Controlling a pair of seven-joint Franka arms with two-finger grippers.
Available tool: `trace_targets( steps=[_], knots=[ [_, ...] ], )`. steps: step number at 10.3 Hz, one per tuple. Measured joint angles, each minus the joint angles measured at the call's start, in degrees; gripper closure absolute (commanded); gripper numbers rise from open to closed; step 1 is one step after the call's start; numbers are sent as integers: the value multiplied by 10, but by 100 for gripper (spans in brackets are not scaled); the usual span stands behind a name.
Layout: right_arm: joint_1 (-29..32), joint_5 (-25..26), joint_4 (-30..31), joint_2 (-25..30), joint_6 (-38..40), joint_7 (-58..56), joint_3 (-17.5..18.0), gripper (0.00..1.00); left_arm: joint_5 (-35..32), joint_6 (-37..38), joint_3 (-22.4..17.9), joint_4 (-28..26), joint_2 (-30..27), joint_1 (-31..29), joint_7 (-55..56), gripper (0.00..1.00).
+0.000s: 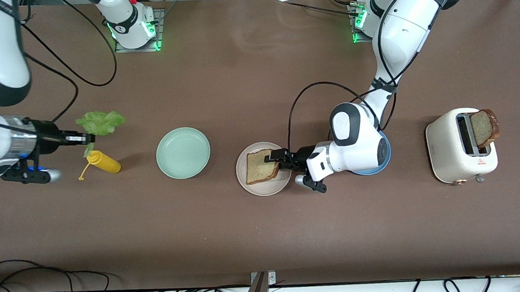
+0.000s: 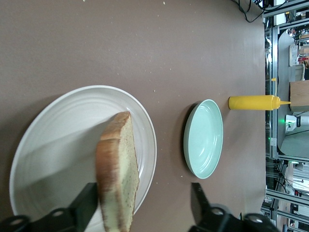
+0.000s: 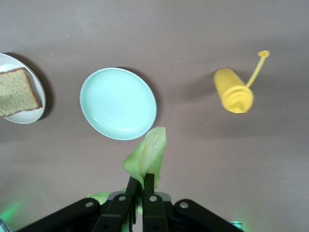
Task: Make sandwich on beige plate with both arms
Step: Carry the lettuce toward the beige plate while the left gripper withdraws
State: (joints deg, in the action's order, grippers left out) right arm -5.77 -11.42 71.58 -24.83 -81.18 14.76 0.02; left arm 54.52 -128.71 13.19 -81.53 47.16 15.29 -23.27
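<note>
The beige plate (image 1: 265, 187) sits lower centre of the front view, with one bread slice (image 1: 260, 166) on it. In the left wrist view the slice (image 2: 117, 171) appears tilted up on its crust edge rather than flat, though the angle makes this hard to confirm. The left gripper (image 1: 283, 159) is at the plate's edge toward the left arm's end of the table, jaws spread wide either side of the slice; one finger (image 2: 84, 208) looks close against the crust, the other stands well apart. The slice appears released, not gripped.

The lettuce (image 1: 99, 123) is the next layer, by my judgement. It hangs from the right gripper (image 1: 89, 138), closed on the leaf's stem end, at the left of the front view, over the table above the mustard bottle (image 1: 103, 162). The plate lies from it toward the left arm's end, past the mint plate (image 1: 183, 152), which sits between. The right arm is the carrier; its path runs over the mint plate with open table all round.

The risk is at the beige plate: the left gripper occupies its rim and needs to withdraw before the lettuce arrives. A blue plate (image 1: 385, 156) shows under the left arm's wrist. The second slice (image 1: 484, 127) stands in the toaster (image 1: 450, 152) at centre right.
</note>
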Motion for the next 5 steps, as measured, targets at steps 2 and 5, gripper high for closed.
trace_targets(
  steps=[2,5],
  knots=[
    [-43,-3,0,-1,-35,61,1,100,-4,5,-4,0,-8,-3,-2,0],
    [-94,-21,1,-9,-91,131,3,100,-69,37,-6,0,-29,-15,31,0]
  ],
)
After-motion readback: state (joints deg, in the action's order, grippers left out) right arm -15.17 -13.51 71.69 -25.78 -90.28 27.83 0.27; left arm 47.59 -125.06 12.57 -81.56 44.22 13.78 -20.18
